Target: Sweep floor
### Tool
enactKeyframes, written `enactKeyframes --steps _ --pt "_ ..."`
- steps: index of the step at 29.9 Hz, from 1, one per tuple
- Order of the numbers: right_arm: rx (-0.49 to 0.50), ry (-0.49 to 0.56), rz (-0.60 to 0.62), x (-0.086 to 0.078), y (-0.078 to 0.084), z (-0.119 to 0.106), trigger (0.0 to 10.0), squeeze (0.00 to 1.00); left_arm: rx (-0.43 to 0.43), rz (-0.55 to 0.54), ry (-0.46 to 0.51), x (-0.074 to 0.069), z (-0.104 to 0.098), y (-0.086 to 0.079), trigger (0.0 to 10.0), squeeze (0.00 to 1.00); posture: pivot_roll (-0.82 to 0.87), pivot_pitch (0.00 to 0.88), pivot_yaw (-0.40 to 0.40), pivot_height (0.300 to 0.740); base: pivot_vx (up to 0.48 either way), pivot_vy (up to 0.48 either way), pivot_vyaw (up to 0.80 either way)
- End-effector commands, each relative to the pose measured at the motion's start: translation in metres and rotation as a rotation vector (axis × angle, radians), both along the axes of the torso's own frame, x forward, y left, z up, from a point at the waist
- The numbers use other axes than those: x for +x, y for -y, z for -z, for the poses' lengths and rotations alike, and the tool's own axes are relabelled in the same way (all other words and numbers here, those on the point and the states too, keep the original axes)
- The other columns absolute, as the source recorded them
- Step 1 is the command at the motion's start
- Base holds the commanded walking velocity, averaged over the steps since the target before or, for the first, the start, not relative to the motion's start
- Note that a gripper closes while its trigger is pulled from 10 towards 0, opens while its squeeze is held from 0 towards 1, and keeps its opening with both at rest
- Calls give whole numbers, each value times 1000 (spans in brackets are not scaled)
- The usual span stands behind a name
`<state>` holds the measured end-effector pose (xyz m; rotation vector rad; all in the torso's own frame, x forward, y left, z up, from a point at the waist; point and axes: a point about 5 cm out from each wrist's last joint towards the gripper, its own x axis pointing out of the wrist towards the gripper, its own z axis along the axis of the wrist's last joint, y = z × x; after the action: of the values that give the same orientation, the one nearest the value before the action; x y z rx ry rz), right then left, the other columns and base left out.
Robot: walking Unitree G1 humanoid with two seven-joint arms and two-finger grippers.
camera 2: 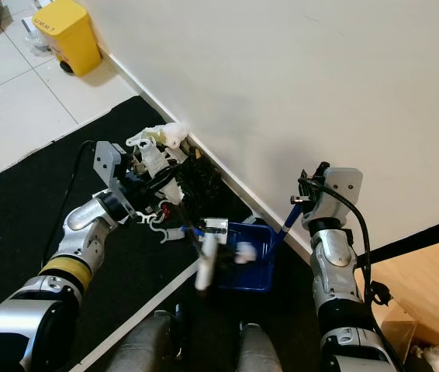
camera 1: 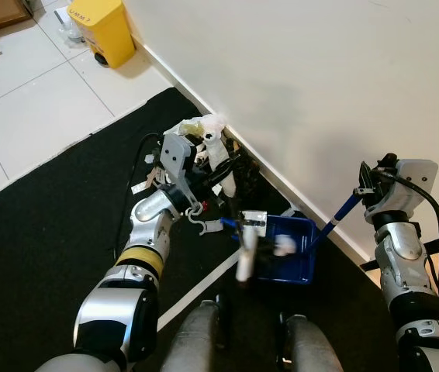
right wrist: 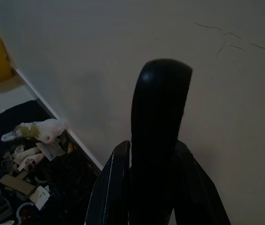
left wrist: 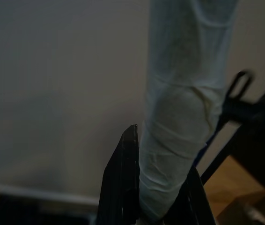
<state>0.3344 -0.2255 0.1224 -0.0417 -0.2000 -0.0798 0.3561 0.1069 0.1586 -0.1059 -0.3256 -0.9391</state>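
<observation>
While the left gripper [camera 1: 204, 182] stays out of it, the sweep cannot happen, so note first that it is clamped on the white tape-wrapped broom handle [left wrist: 179, 140]; in the left wrist view the two black fingers [left wrist: 121, 187] pinch that handle on both sides. Black bristles of the broom head [camera 2: 200, 182] are at the blue dustpan, away from the white skirting board [camera 1: 281, 182] and the heap of crumpled white paper and plastic litter [camera 1: 204, 136].

Right gripper [camera 1: 371, 190] is closed around the black grip of the blue long-handled dustpan [camera 1: 285, 248]; the right wrist view shows the black handle top [right wrist: 160, 117] standing between the fingers. The blue pan sits on the black floor mat [camera 1: 41, 256], just beside the heap, with a few pale scraps already inside.

Judgement on technique: draw the bristles from the wall corner toward the pan mouth in short strokes, keeping the pan lip flat on the mat so that light paper does not slide under. Hold the pan steady; moving both tools together would scatter the pile.

Edges and room: the wall closes off the far side, so strokes can run only along it or away from it. Open mat lies on the robot's left. A white strip [camera 1: 196, 291] crosses the mat near the robot's legs. White floor tiles [camera 1: 41, 93] with a yellow plastic bin [camera 1: 105, 27] on them are farther along the wall.
</observation>
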Motion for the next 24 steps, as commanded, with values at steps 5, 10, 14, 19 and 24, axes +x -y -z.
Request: enactKeyframes --steps 5,10,14,19,24 --pt "20 -50 -15 -4 -6 14 10000 0 -47 64 48 -5 -12 7 10000 0 57 341 48 740 0 0 0" --pt "25 -52 -13 -4 -6 14 10000 0 -64 65 72 -7 -19 0 10000 0 66 337 47 740 0 0 0" --pt "28 -54 -13 -4 -7 15 10000 0 -58 57 102 -11 -27 -14 10000 0 70 335 49 740 0 0 0" --pt "29 -57 -11 -4 -6 16 10000 0 14 41 142 -20 -37 -41 10000 0 85 340 51 740 0 0 0" --pt "29 -60 -9 -5 -6 17 10000 0 141 -14 106 -27 -46 -93 10000 0 100 351 55 740 0 0 0"
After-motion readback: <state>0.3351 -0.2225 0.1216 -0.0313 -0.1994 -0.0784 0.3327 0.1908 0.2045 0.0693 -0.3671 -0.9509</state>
